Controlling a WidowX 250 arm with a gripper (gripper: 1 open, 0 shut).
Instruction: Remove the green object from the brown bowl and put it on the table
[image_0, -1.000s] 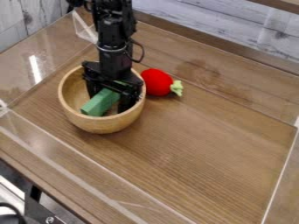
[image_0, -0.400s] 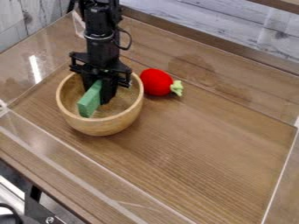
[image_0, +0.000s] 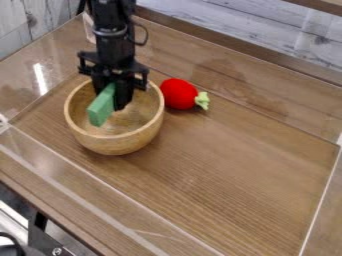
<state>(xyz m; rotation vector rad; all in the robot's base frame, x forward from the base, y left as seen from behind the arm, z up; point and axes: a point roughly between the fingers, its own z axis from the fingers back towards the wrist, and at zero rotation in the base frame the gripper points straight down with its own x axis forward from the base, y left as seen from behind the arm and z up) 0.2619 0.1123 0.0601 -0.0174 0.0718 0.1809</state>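
Observation:
The green object (image_0: 104, 103), a flat elongated block, hangs tilted over the brown bowl (image_0: 118, 138), its lower end still inside the rim. My gripper (image_0: 118, 88) points straight down from the black arm and is shut on the block's upper end. The light wooden bowl stands at the left of the table (image_0: 227, 170), and its inside now shows bare wood under the block.
A red round toy fruit (image_0: 181, 96) with a green stem lies just right of the bowl, close to the arm. Clear acrylic walls (image_0: 34, 55) run along the table's edges. Open wood surface stretches to the right and front of the bowl.
The jaws closed on the green block, which lay flat in the bowl. The arm then rose and shifted slightly left, tipping the block up and lifting it off the bowl's bottom.

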